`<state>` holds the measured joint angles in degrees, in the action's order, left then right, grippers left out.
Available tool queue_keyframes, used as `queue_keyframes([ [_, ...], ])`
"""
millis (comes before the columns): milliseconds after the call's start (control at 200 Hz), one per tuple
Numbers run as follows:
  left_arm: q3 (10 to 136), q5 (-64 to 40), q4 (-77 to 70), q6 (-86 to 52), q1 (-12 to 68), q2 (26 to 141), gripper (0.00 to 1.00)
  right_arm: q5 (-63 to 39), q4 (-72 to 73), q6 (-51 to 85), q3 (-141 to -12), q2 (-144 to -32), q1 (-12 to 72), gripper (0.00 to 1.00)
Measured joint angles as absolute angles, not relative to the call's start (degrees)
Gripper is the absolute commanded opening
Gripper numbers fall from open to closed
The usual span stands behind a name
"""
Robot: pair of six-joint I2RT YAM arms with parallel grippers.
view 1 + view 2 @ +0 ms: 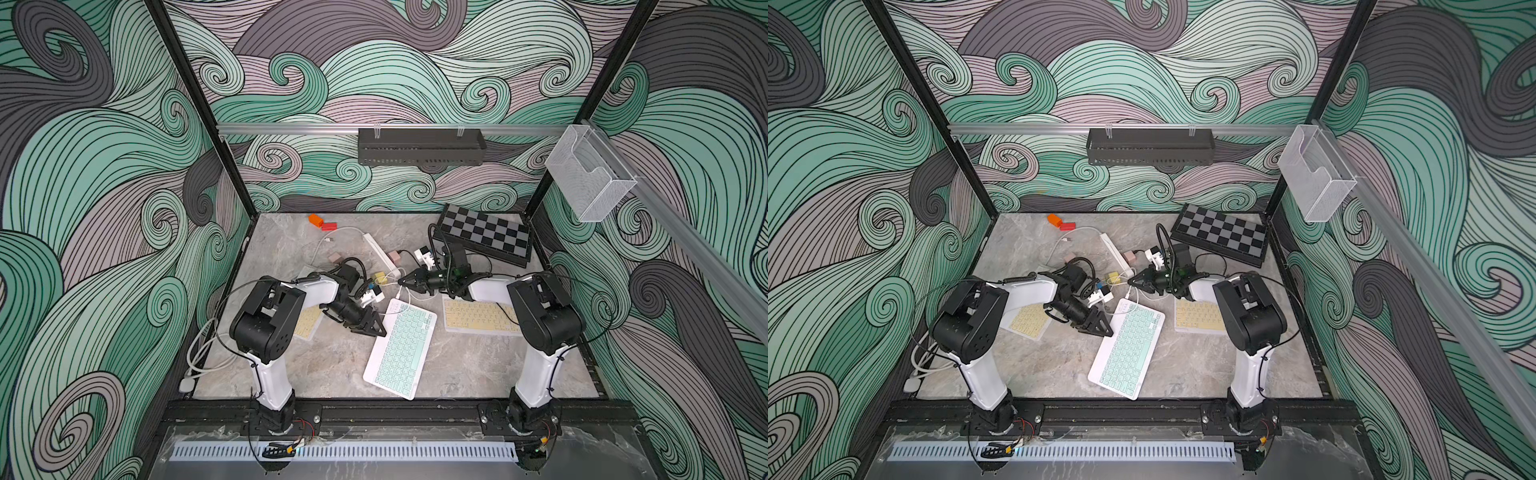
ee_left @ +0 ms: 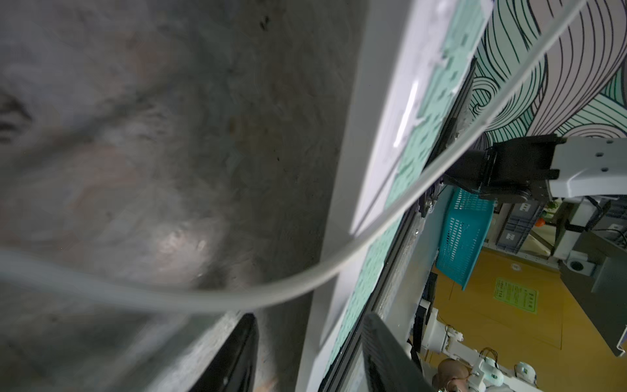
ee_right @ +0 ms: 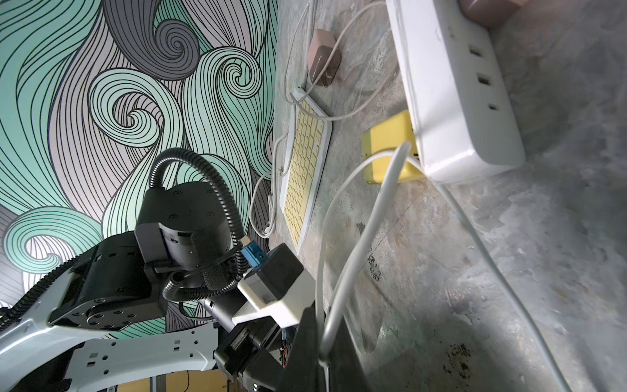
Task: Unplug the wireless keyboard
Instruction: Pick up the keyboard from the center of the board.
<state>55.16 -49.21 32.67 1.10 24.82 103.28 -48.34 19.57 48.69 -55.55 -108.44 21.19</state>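
Nearest me, the green keyboard (image 1: 401, 349) lies on the desk (image 1: 478, 365) at the centre of the frame. Its long axis runs from the lower middle up and slightly to the right. My left pincer (image 1: 376, 328) sits at the keyboard's left long edge, partway down from the upper-left corner. In the left wrist view its jaws stand apart with the keyboard's white edge between them, not clamped on it.

The white cable (image 2: 210, 300) meets the keyboard at its upper short end, though I can't tell whether the plug is seated. Just above that end, my right pincer (image 1: 402, 282) is closed on the cable, as the right wrist view shows.

The right arm has the cable and the left is nearer the keyboard. I judge the pull should go along the long axis, up the frame, while the left steadies the keyboard. Beyond lie the yellow charger (image 1: 379, 277) and the power strip (image 1: 380, 249).
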Motion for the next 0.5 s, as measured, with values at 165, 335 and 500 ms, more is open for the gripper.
queue_keyframes([
  [165,51.51,-49.69,23.83,-4.4,24.8,100.53,0.48,-48.36,19.68,48.95,-56.03,-108.44,21.19,0.07],
  [335,45.78,-51.79,13.56,-11.05,26.09,99.9,0.38,-48.34,19.77,49.17,-57.39,-108.47,21.19,0.07],
  [500,43.46,-53.8,5.93,-15.53,26.55,99.9,0.23,-48.31,19.94,49.3,-57.76,-108.75,21.19,0.08],
])
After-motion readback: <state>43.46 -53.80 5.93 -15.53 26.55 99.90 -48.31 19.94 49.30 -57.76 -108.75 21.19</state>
